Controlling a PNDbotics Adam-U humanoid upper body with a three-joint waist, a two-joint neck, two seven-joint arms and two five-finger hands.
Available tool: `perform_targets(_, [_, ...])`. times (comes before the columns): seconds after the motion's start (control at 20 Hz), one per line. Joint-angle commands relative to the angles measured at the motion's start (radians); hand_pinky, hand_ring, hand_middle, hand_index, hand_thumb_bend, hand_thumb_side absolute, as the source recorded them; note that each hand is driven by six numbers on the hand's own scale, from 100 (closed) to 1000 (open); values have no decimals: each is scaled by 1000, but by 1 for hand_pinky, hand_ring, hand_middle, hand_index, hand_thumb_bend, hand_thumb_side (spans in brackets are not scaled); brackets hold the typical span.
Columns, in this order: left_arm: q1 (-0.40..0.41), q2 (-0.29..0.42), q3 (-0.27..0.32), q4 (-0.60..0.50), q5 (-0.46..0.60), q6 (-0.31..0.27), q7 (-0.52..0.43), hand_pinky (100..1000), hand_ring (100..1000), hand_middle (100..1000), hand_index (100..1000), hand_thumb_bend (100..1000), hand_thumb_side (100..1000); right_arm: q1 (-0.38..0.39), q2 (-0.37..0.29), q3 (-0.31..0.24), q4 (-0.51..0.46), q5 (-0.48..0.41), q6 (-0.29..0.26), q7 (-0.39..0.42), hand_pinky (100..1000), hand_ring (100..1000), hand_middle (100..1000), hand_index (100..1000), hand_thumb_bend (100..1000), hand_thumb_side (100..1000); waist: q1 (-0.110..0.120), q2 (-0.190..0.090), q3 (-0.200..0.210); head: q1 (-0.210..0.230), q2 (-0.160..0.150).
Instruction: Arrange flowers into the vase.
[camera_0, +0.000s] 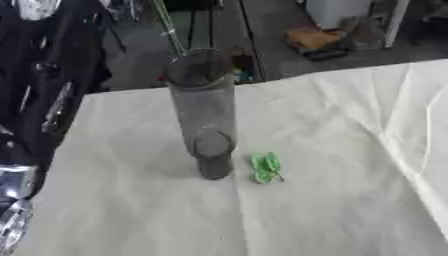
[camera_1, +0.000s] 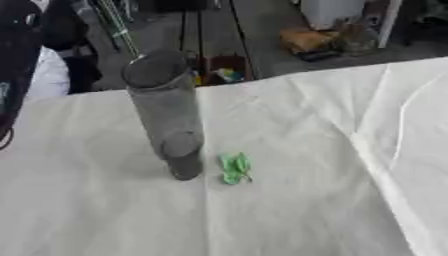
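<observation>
Tall grey cylindrical vase upright on the white-clothed desk, small green leafy sprig lying just beside its base, silver-and-black robot arm part at left edge, neither hand's fingers visible, grasp cannot be told

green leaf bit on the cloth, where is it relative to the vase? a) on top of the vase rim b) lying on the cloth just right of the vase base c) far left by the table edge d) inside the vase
b: the green leaf piece lies flat on the white cloth just right of the base of the upright grey vase.
</observation>
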Motion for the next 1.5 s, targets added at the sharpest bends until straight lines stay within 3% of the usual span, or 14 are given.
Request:
perform_targets(0.05, [-19, 14, 11, -6, -2, 104, 104, 100, 100, 100, 100, 131, 748, -4, -26, -7, -14, -7, 1, 0, 467, 455, 371, 635, 100, 901, -8, -24, 1, 2, 8])
perform_targets(1.0, [6, -9, 3, -16, -3, 107, 104, 100, 100, 100, 100, 126, 749, -5, -21, -10, -14, -10, 0, -1, 468, 456, 371, 635, 100, 902, -10, -25, -5, 2, -8])
perform_targets(1.5, [24, -26, -4, -55, -33, 86, 112, 100, 100, 100, 100, 128, 746, -15, -15, -8, -14, -11, -2, 3, 469, 456, 367, 637, 100, 906, -8, 1, -13, 5, -21])
